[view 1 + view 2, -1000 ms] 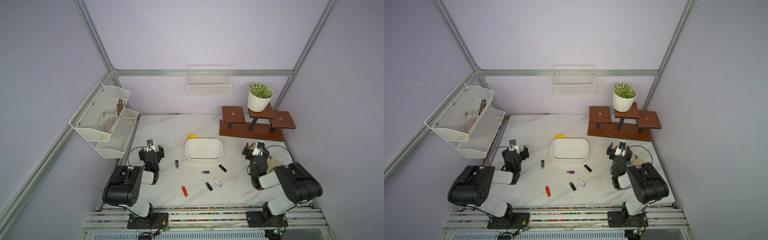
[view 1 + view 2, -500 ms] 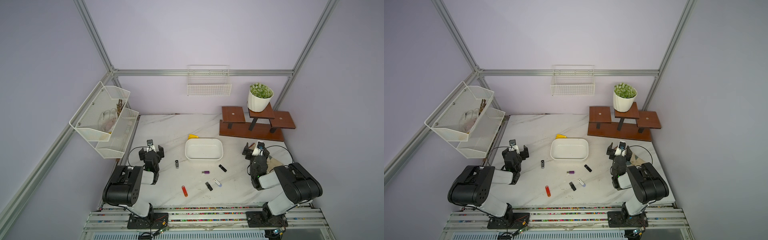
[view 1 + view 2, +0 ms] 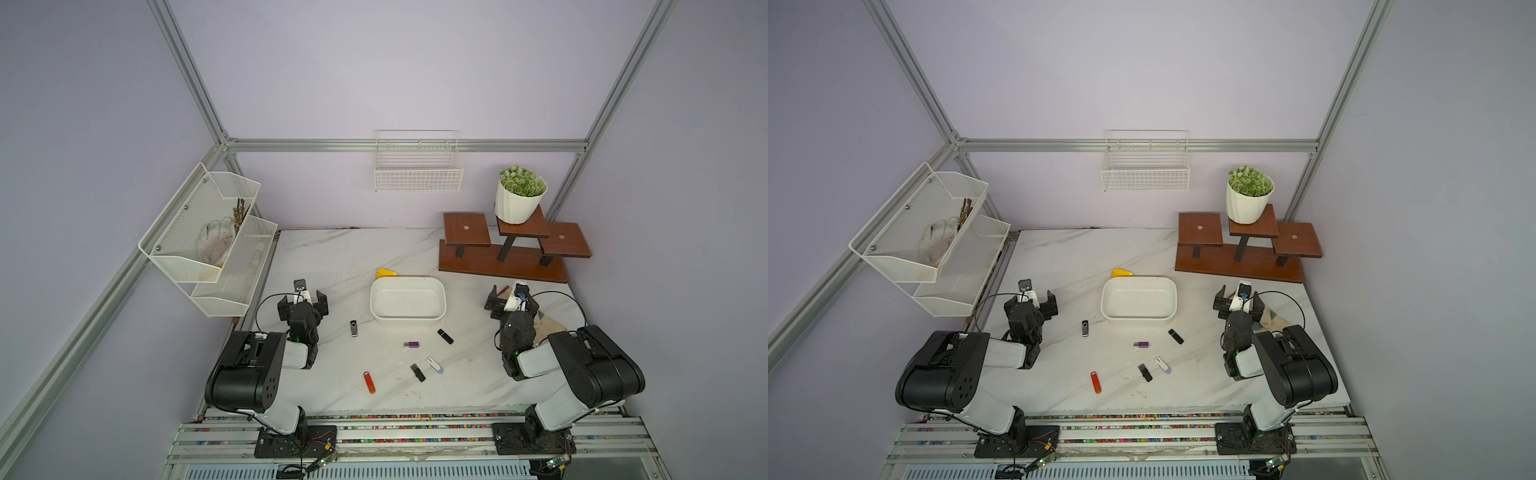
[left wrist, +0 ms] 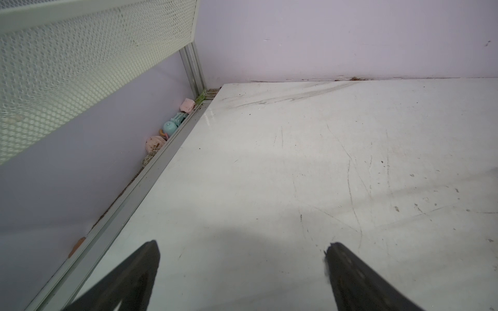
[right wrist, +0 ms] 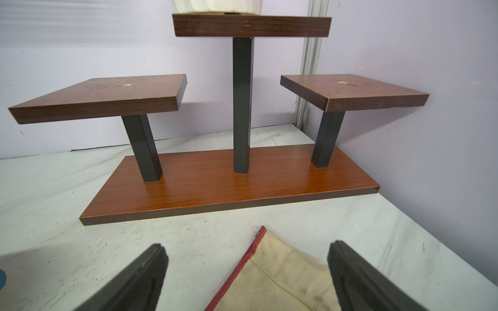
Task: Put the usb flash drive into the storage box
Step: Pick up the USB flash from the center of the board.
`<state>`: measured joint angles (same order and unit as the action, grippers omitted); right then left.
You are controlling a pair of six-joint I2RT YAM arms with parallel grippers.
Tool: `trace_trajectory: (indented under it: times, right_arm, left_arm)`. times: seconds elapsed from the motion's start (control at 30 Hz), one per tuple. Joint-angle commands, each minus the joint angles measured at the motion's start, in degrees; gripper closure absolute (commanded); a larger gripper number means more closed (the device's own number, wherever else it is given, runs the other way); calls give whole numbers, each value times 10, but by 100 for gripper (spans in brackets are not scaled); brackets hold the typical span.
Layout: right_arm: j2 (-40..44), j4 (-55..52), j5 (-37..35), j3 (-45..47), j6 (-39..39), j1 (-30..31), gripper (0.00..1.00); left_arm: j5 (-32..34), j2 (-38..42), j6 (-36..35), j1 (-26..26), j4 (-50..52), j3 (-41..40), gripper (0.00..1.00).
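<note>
Gaping empty, left end effector (image 3: 302,305) and right end effector (image 3: 512,302) flank storage box (image 3: 407,319) and scattered flash drives (image 3: 411,344).

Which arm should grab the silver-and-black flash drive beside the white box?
Left. The left gripper is open and nearest that flash drive; the right gripper is off past the far side of the box.

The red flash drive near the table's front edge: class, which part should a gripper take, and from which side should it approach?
Probably its middle, across the narrow width, coming straight down. The red flash drive lies flat on the table, a slim bar running roughly front to back, so jaws would close on its long sides.
</note>
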<state>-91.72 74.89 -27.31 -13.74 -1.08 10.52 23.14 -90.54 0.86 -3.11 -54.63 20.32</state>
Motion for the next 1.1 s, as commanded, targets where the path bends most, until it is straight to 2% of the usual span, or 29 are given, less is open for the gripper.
trace_trajectory:
  times: [0.0, 0.2, 0.57, 0.63, 0.7, 0.73, 0.77, 0.8, 0.9, 1.0, 1.07]
  right_arm:
    - [-1, -12, 4, -12, 6, -4, 1]
    - [2, -28, 15, -17, 12, -12, 1]
    - [3, -7, 9, -6, 7, -9, 1]
    - [20, 21, -10, 14, 5, -2, 1]
    - [30, 40, 16, 33, -10, 0, 1]
    - [64, 52, -12, 37, -28, 16, 0]
    - [98, 14, -50, 26, -47, 37, 0]
    - [141, -47, -56, 8, -64, 50, 0]
    - [246, -274, -19, -77, -66, 58, 1]
    - [303, -524, 6, -185, -5, 62, 1]
    - [312, -629, 28, -229, 46, 64, 1]
  left_arm:
    - [-4, 4, 5, 4, -14, 6, 0]
    - [-25, 5, 11, 14, -1, 11, 0]
    - [-24, 10, 4, 14, -13, 9, 0]
    - [-6, 54, 10, 13, 63, 32, 0]
    - [33, 123, 34, 14, 196, 68, 0]
    - [39, 147, 42, 13, 250, 84, 0]
    - [37, 169, 57, 13, 302, 99, 0]
    - [27, 187, 73, 13, 343, 113, 0]
    - [-20, 213, 126, 9, 456, 157, 0]
    - [-23, 206, 177, 4, 582, 216, 0]
    - [-45, 197, 199, 3, 652, 246, 0]
